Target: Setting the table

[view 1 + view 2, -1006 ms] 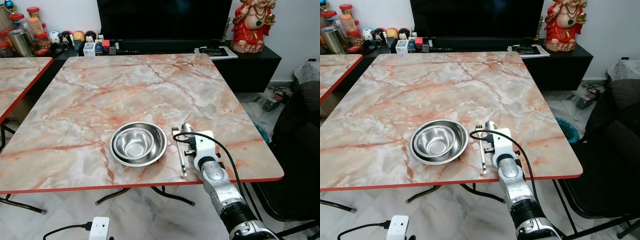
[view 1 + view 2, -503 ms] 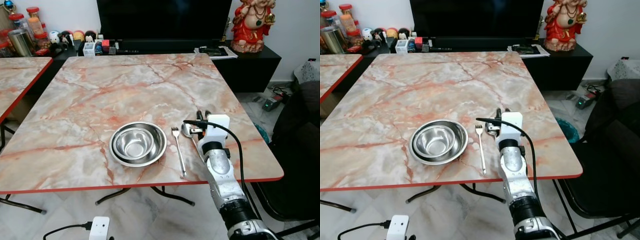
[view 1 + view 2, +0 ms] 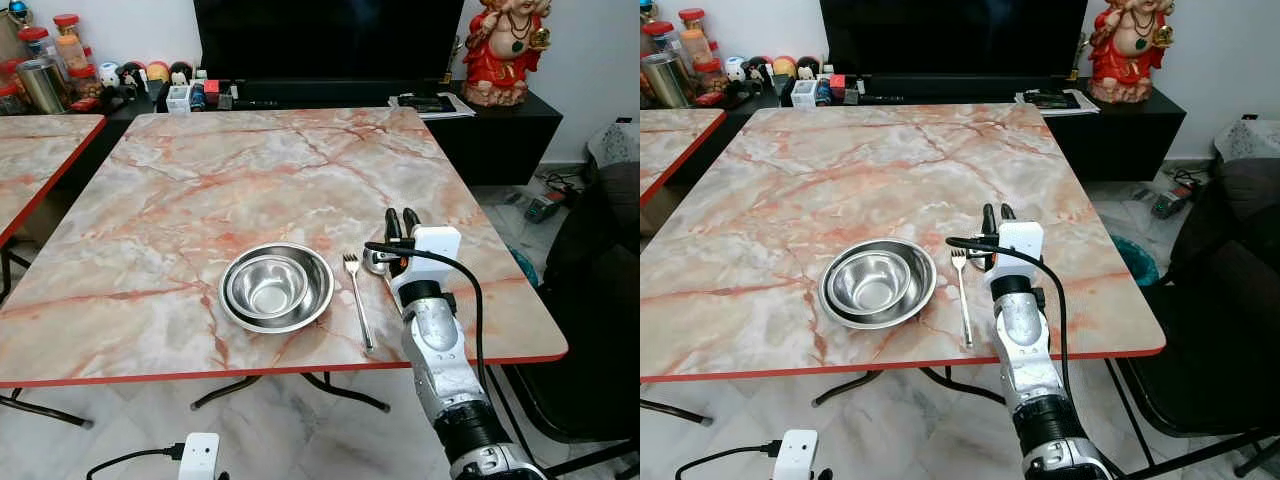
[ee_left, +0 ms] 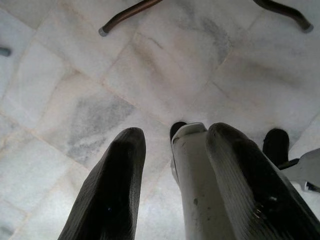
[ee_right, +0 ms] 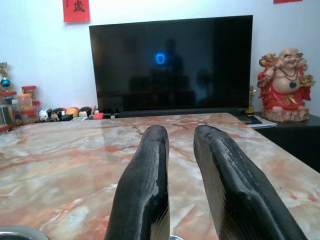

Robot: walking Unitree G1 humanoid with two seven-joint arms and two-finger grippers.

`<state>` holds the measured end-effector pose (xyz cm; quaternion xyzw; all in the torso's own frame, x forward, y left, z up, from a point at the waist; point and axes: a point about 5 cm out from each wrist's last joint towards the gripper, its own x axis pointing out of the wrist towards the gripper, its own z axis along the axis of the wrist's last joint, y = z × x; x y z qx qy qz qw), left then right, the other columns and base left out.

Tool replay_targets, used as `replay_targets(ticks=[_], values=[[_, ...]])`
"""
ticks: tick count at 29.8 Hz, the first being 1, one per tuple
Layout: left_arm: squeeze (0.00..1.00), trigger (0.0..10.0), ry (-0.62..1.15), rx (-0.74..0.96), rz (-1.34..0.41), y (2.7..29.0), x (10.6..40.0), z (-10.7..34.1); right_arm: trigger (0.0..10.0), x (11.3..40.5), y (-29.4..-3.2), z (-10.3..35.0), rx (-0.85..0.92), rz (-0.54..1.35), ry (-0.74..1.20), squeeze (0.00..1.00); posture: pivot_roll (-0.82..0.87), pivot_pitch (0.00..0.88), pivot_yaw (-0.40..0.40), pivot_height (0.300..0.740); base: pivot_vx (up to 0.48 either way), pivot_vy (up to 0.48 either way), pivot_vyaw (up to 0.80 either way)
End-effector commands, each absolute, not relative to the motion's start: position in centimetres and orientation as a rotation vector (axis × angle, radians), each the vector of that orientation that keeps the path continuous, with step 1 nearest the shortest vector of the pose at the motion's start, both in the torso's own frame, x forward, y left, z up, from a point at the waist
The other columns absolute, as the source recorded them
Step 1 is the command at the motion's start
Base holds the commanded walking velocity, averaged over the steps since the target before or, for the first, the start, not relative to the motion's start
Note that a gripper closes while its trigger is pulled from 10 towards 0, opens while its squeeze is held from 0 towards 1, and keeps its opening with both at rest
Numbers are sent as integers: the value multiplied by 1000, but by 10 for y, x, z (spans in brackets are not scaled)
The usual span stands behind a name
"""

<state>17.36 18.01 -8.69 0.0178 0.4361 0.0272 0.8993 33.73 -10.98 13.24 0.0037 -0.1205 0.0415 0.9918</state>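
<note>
Nested steel bowls [image 3: 276, 287], fork [image 3: 357, 300] beside

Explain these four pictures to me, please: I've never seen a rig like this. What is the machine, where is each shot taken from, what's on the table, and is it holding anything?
It is a wheeled robot with two silver arms, each ending in two long black fingers.

The two wide pictures come from a stereo camera on its head, looking down at a marble-patterned table. On it lie two nested steel bowls, a fork beside them, and a spoon just right of the fork.

The right gripper hovers over the spoon, its fingers slightly apart and holding nothing. Its wrist camera looks along those fingers toward a television and a red statue.

The other wrist camera shows the left gripper, open, hanging over the floor tiles.
</note>
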Motion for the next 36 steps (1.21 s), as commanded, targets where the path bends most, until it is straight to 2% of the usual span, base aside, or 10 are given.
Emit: replay_targets(ticks=[1, 36], values=[[0, 10000, 901, 33, 68, 183, 173, -87, 10000, 338, -105, 138, 22, 101, -264, 0, -21, 0, -25, 701, 0, 330, 0], [0, 10000, 891, 31, 78, 184, 177, -85, 10000, 340, -101, 138, 24, 120, -260, 0, -20, 0, -26, 701, 0, 373, 0]])
